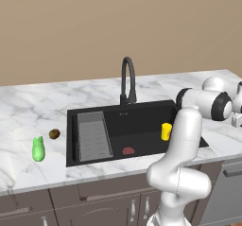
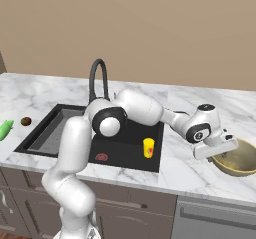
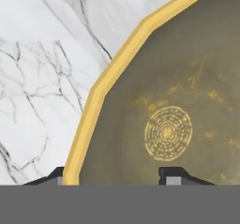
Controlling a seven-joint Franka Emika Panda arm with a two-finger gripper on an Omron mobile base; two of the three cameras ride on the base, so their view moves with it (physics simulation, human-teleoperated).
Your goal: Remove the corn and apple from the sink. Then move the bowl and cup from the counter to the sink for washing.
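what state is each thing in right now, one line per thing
corn: out of the sink, lying on the counter left of it
apple: out, on the counter beside the corn
cup: upright inside the sink
bowl: upright on the counter right of the sink, not yet moved
gripper: straddling the bowl's rim, one fingertip outside, one inside; grip not clear
faucet: no water running

The arm (image 2: 75, 153) is glossy white all over, built from fat rounded tube segments that look kinda inflated, with black rings at the joints. Its big elbow joint, just in front of the faucet (image 2: 98, 80) in the right base view, has a black band around a white round cap. The hand is a blocky white bar, and two small dark finger tips (image 3: 171, 176) have grey pads.
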